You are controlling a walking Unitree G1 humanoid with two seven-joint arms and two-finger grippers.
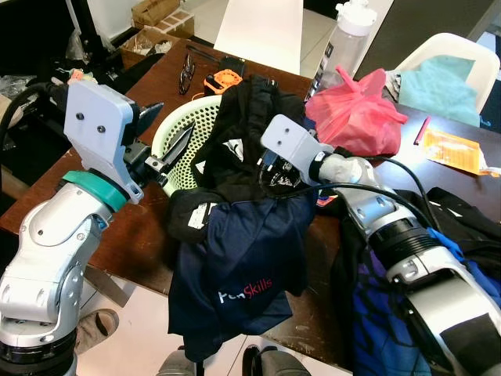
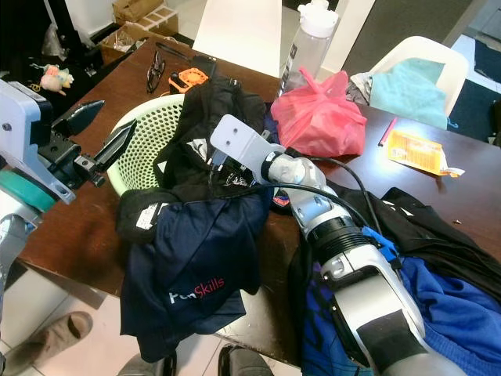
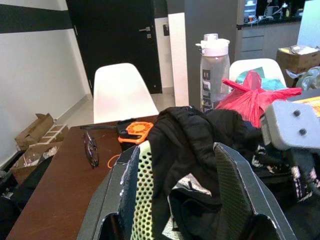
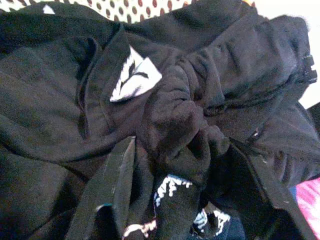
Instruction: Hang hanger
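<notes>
Left claw (image 1: 168, 149) spread at nine o'clock beside the green laundry basket (image 1: 182, 125); right claw (image 4: 175, 175) open around a bunch of black garment (image 1: 250, 117) at centre.

No hanger can be made out; it may lie buried in the clothes. Likely risk: lifting drags the navy shirt (image 1: 243, 274) off the desk (image 1: 149, 235) edge, since the fabrics overlap. Brown wooden desk, cluttered: red bag (image 1: 356, 113), water bottle (image 1: 344, 39); white chairs, tiled floor.
</notes>
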